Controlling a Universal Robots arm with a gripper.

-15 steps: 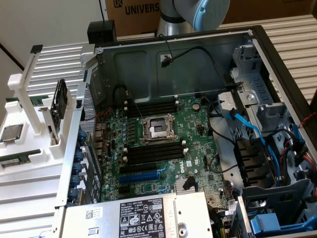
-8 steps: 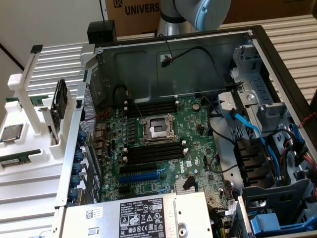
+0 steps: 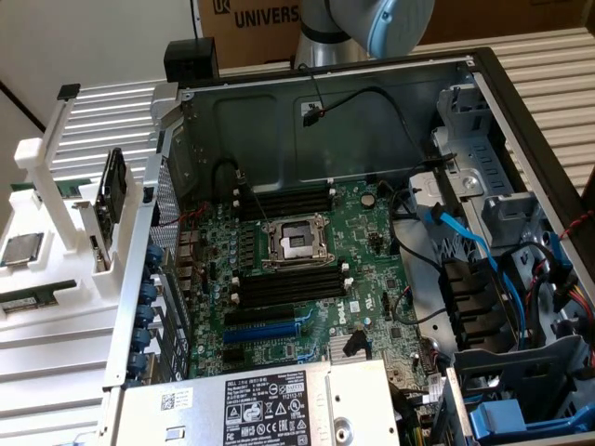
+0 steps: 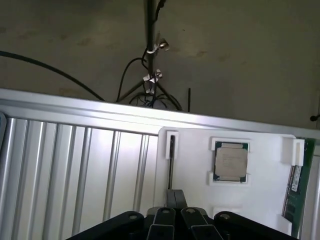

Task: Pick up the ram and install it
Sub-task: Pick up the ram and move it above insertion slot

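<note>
The ram (image 4: pixel 295 182) is a thin green stick lying along the edge of a white holder tray (image 4: pixel 190 175), one end under a white clip. In the exterior view the ram (image 3: pixel 37 299) lies on that tray (image 3: pixel 56 269), at the exterior view's left, outside the computer case. My gripper (image 4: pixel 175 197) hovers above the tray, shut with nothing between its fingers, nearer a narrow dark slot in the tray (image 4: pixel 171 152) than the ram. The black memory slots (image 3: pixel 286 286) sit on the green motherboard on both sides of the processor socket (image 3: pixel 296 243).
A square silver processor chip (image 4: pixel 231 162) rests in a tray pocket between my gripper and the ram. A black flat part (image 3: pixel 113 195) stands upright in the holder. The open case has metal walls (image 3: pixel 335 121), cables (image 3: pixel 465 232) and a power supply (image 3: pixel 270 404). My arm (image 3: pixel 372 19) rises behind it.
</note>
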